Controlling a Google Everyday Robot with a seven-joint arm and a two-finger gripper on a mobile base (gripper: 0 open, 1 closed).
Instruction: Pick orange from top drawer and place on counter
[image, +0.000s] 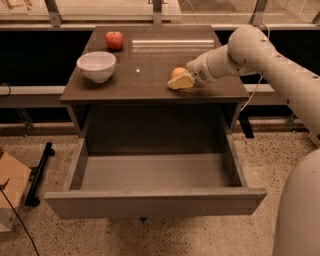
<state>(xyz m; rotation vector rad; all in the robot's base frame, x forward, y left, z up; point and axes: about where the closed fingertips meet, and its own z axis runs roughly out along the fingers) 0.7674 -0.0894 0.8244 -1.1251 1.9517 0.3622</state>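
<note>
Gripper (180, 80) sits low over the right near part of the counter (145, 80), fingers open round the orange (178, 72); the near finger hides its lower half. Orange looks about at surface level, so prob. the placing step, kept low so it wouldn't roll on release. Top drawer (155, 202) stands pulled out toward the near side w/ nothing in it (fruit's already out). White bowl (96, 65) and red apple (114, 39) sit far left, well apart from the drop spot. Next, I'd guess: lift away.

claw (181, 81) at orange (178, 72), counter (150, 77) right | bowl (96, 65) left | apple (114, 39) behind bowl | top drawer (155, 202) below
</note>
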